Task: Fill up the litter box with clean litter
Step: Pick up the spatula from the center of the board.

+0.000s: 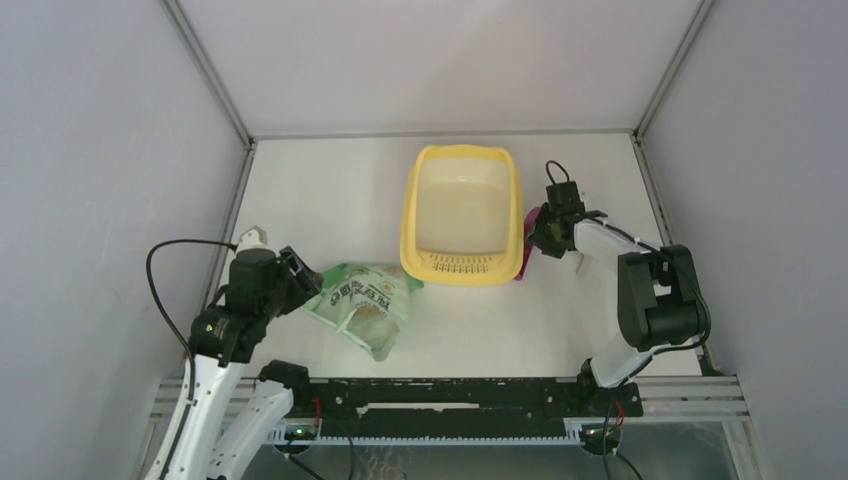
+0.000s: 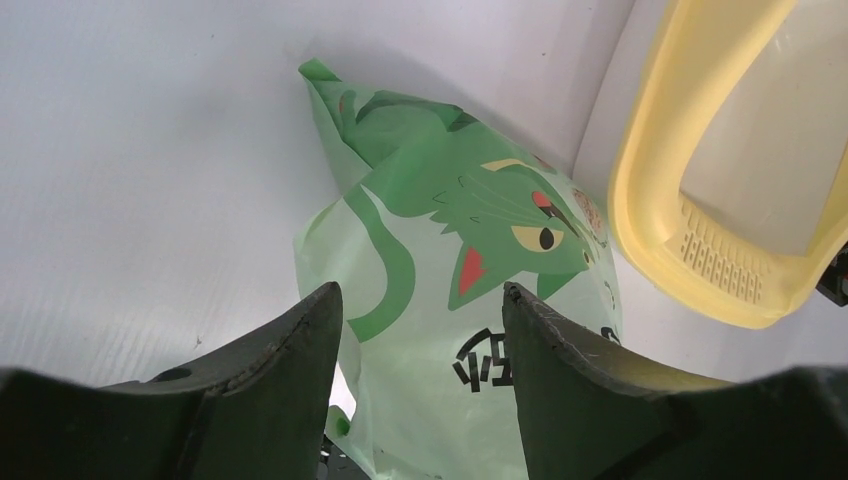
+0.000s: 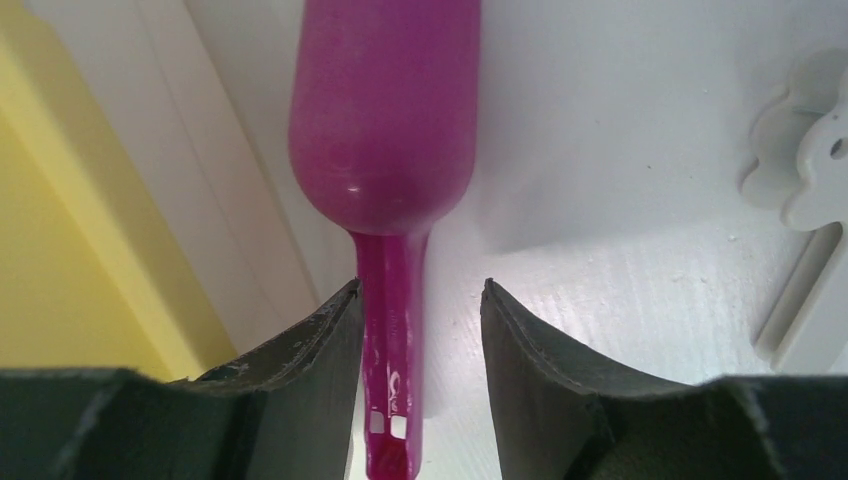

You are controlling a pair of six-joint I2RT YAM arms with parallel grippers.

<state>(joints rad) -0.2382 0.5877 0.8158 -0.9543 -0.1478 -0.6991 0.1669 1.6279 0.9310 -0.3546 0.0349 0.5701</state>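
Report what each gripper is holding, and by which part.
Nothing is held. The left gripper stands open over the green bag; the right gripper straddles the handle of the magenta scoop, fingers not closed on it.

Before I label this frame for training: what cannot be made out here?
Magenta scoop: bowl cut off by the top edge, right wrist view; partly hidden by the right gripper, top view.
Green litter bag: lower part hidden by the left fingers, left wrist view.
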